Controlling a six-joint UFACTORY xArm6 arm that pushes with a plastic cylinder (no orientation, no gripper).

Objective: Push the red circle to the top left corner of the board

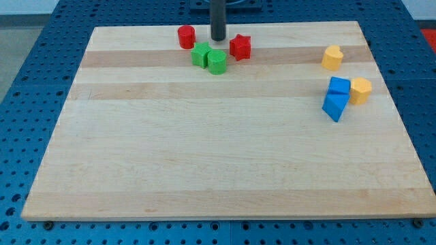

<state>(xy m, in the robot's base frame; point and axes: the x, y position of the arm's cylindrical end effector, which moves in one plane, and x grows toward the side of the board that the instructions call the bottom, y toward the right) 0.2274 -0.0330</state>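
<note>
**Rod standing between the two red blocks at the board's far edge**

We are looking down across a pale wooden board (225, 156) that is lying on a blue perforated desk (41, 68). Our dark rod is coming down from the view's top, and our tip (218, 39) is resting near the board's top edge, a little left of centre. We are carrying no fingers at all, only this straight rod, so nothing is being gripped or clasped.

We are seeing the red circle (187, 37) just to the view's left of our tip, close beside it but with a sliver of board showing between them. It is sitting near the top edge, well apart from the top left corner. On the other side, to the view's right of our tip and slightly lower, the red star (240, 47) is sitting just as near.

Directly below our tip, two green blocks are huddling together: a green star-like block (201, 54) and, touching it on the view's right, a green block (216, 61) whose shape we cannot make out for certain.

Over at the view's right, a yellow heart (332, 58) is sitting alone. Below it, a blue cube (339, 86) is touching a blue wedge-like block (334, 107), and a yellow hexagon-like block (360, 90) is pressing against the cube's right side.
</note>
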